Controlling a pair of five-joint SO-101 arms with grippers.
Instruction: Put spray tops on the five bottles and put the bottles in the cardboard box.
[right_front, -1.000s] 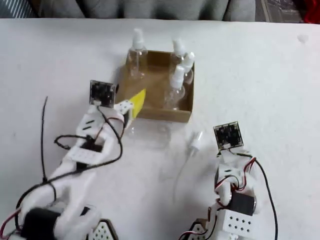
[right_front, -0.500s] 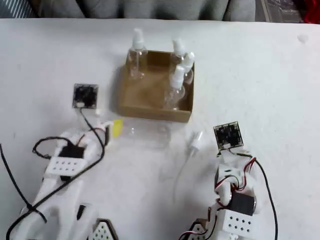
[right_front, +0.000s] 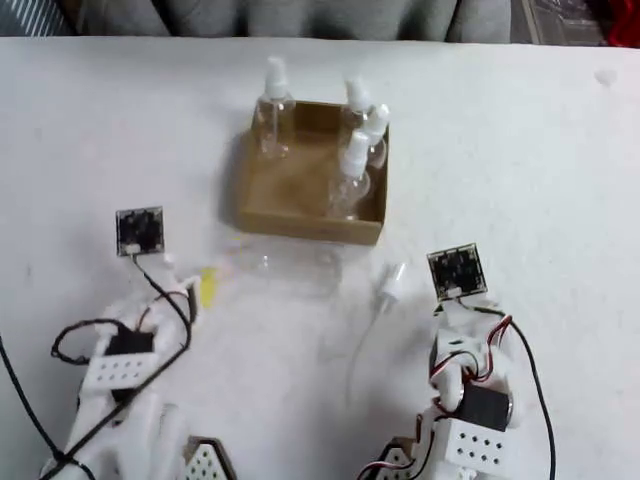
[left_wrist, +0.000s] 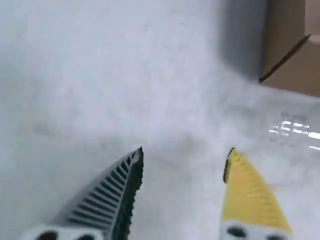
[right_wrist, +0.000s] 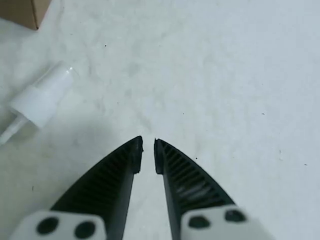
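At front-left of worktop (right_front: 520, 150), left claw (left_wrist: 182, 155) wide open, empty, near capless bottle (right_front: 290, 268) lying before box (right_front: 310, 228). Right claw (right_wrist: 147, 145) near-closed, empty, front-right, spray top (right_wrist: 42, 100) beside. Both arms folded low.

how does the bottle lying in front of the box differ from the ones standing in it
Pose: the loose bottle lies on its side on the table; the boxed bottles stand upright. Top: the loose bottle has none, and a spray top lies near it, while the boxed bottles each wear a white one. Place: the loose bottle is outside the cardboard box, the boxed bottles inside. All are clear.
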